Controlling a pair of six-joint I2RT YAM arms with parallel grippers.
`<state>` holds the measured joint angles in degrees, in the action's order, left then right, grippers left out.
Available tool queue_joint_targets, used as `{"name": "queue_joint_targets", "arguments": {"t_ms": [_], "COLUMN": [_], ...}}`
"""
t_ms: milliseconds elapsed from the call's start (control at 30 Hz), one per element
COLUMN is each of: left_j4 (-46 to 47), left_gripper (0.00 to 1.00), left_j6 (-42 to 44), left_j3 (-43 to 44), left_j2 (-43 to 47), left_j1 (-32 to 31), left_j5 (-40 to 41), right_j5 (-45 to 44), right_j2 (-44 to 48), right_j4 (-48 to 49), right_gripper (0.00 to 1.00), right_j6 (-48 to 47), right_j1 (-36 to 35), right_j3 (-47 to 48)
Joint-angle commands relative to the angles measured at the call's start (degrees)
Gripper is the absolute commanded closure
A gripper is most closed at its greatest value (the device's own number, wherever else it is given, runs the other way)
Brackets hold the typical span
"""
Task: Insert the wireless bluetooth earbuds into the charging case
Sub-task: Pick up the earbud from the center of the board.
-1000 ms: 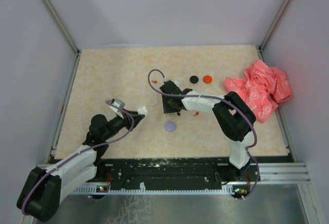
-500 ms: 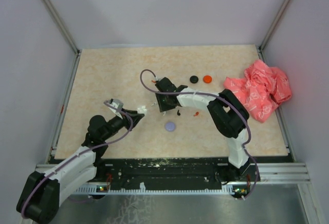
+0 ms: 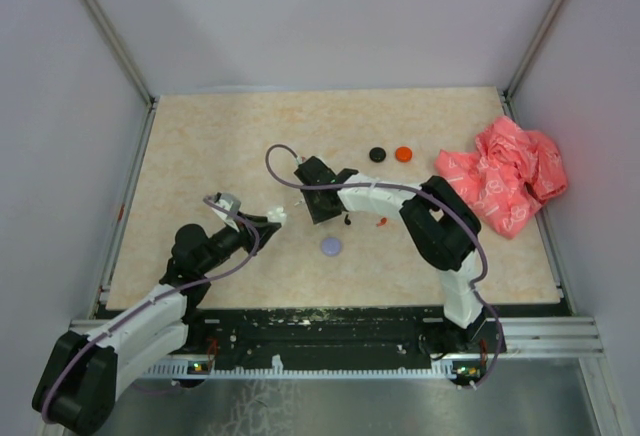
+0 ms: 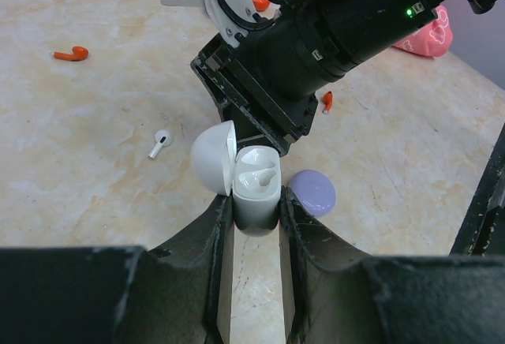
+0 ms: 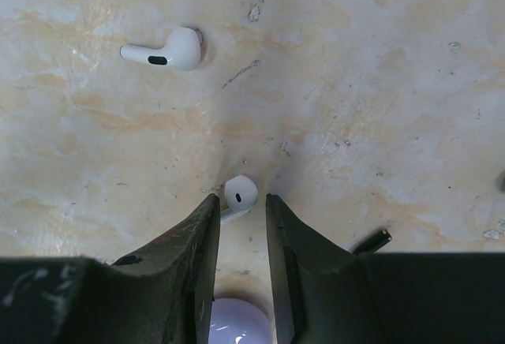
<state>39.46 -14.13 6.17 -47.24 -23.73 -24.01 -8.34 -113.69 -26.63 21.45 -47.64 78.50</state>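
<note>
Right hand (image 5: 241, 200) is seen shifted left in the top view since a second ago, fingers narrowed around a white earbud (image 5: 240, 192) on the table (image 5: 355, 84); firm grip cannot be told. Left hand (image 4: 256, 206) is kept clamped on the open charging case (image 4: 257, 180).

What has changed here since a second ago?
The right gripper, now closing around a small white stemmed earbud on the table, swung left toward the open white charging case. The left gripper stayed clamped on that case; the crumpled pink plastic bag lay unmoved.
</note>
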Motion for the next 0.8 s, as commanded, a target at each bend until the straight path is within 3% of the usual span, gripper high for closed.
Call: {"name": "queue_joint_targets", "arguments": {"t_ms": [0,400,767], "left_j4": [2.0,2.5,3.9], "left_gripper": [0.99,0.99,0.99], "left_j6": [0.1,0.2,2.3], "left_j3": [-0.7,-0.8,-0.8], "left_j2": [0.2,0.1,0.6], "left_j1": [0.3,0.3,0.3], "left_j5": [-0.8,-1.4,-3.3], "right_j5": [-1.5,-1.5,-2.9], "right_j2": [-1.3,-1.0,11.3], "right_j4": [0.3,-0.2,3.2], "right_gripper": [0.71,0.85,0.94], "right_j6": [-0.7,-2.4,-8.1], "right_j1": [-0.5,-0.6,-0.8], "right_j3": [2.9,3.2,-1.1]}}
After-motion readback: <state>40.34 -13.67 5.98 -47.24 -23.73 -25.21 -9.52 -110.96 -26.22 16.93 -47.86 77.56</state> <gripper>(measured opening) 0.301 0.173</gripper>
